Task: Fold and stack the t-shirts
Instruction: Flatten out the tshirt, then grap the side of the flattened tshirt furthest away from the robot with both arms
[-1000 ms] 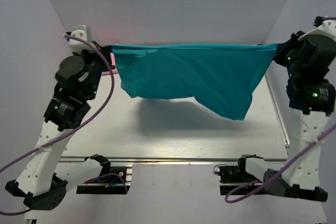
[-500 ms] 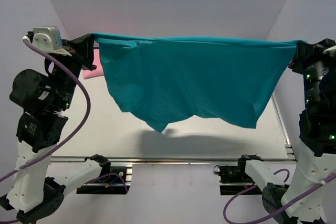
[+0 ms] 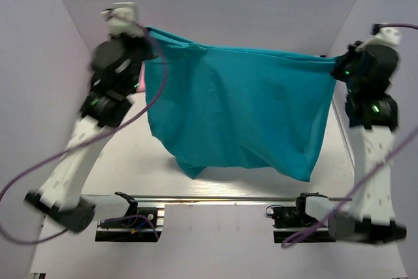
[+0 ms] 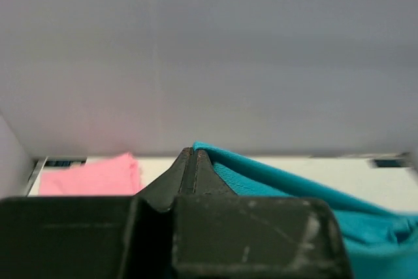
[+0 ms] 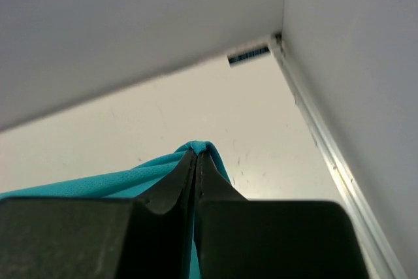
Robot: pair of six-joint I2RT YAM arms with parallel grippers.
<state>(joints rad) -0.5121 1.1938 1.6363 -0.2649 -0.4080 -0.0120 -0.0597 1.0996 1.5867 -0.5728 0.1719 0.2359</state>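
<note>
A teal t-shirt (image 3: 235, 109) hangs spread in the air between my two grippers, its lower edge near the table's front. My left gripper (image 3: 147, 32) is shut on the shirt's top left corner, seen in the left wrist view (image 4: 194, 153) with the cloth (image 4: 287, 187) trailing right. My right gripper (image 3: 334, 65) is shut on the top right corner; in the right wrist view (image 5: 196, 153) the teal cloth (image 5: 124, 178) pokes out past the tips. A folded pink t-shirt (image 4: 91, 176) lies on the table at the far left, hidden in the top view.
The white table (image 3: 124, 155) is walled by grey panels on the left, back and right. A metal rail (image 5: 326, 155) runs along the right edge. Both arm bases (image 3: 130, 217) sit at the near edge.
The left arm has swung its corner of the shirt back away from me and slightly higher than half a second ago, and the right arm has lowered its corner slightly; the left arm has moved right and inward. Both grips remain shut on the corners.
</note>
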